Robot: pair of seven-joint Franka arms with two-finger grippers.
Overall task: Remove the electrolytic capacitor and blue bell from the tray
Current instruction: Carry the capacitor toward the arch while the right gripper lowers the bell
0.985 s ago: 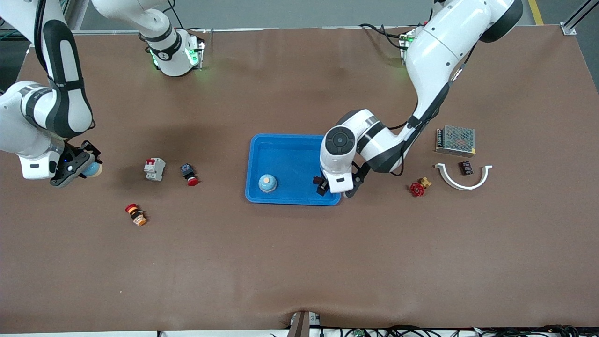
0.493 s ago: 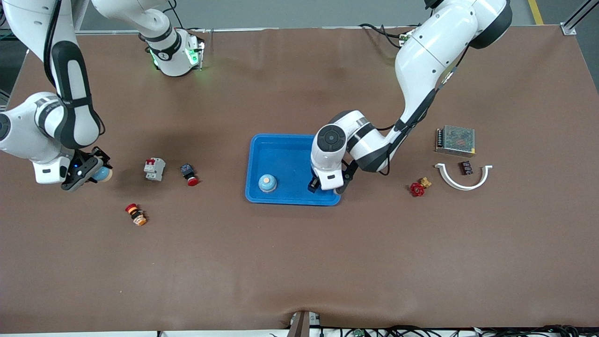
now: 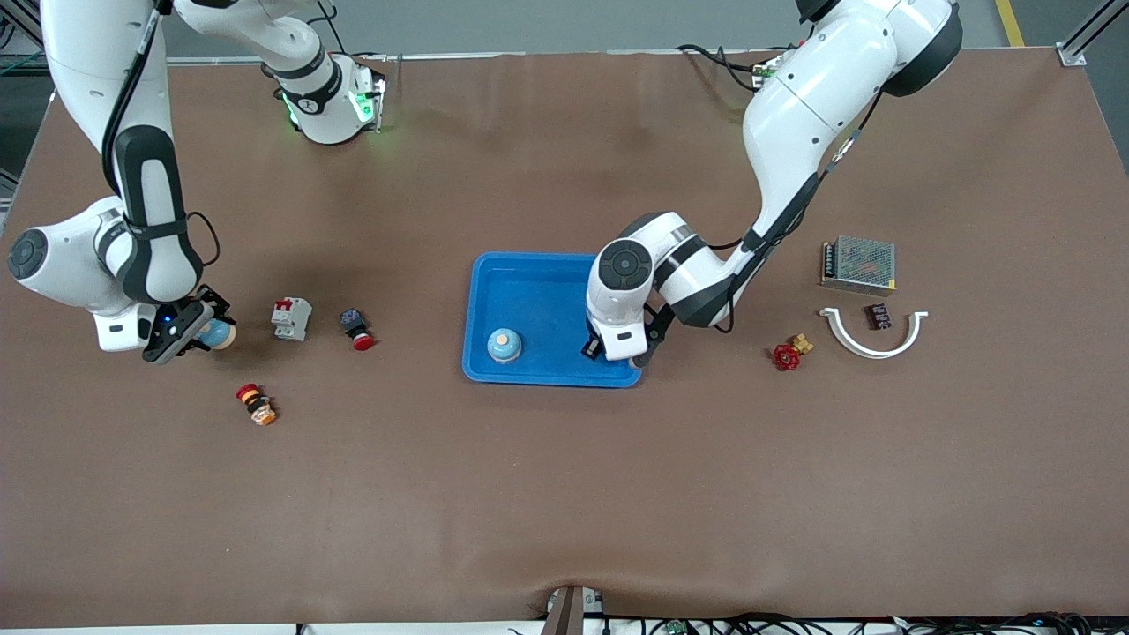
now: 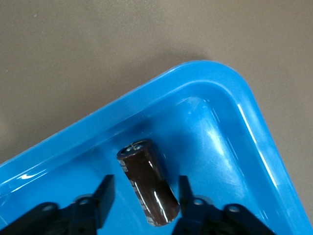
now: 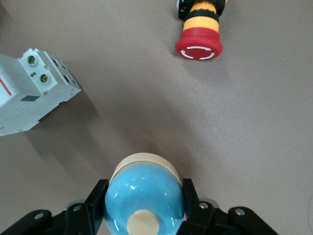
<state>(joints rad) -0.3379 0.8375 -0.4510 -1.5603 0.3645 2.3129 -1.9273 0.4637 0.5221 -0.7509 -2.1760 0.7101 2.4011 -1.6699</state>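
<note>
A dark brown capacitor [image 4: 142,166] lies on its side in the corner of the blue tray [image 3: 538,282] toward the left arm's end. My left gripper [image 3: 589,350] hangs low over it. In the left wrist view its open fingers [image 4: 105,193] flank the capacitor, with a gap on one side. A blue dome bell [image 3: 504,345] stands in the tray. A second blue bell [image 3: 215,333] is clamped in my right gripper [image 3: 205,332], over the table toward the right arm's end. The right wrist view shows this bell [image 5: 144,196] filling the space between the fingers.
A white circuit breaker [image 3: 291,317] and a red push button [image 3: 357,331] lie between the right gripper and the tray. An emergency stop button [image 3: 256,404] is nearer the camera. A red valve [image 3: 787,354], a white curved bracket [image 3: 873,339] and a metal power supply [image 3: 858,263] lie toward the left arm's end.
The right arm has carried its bell toward the circuit breaker and the tray. The left gripper shifted a little inward over the tray and its fingers narrowed around the lying capacitor.
</note>
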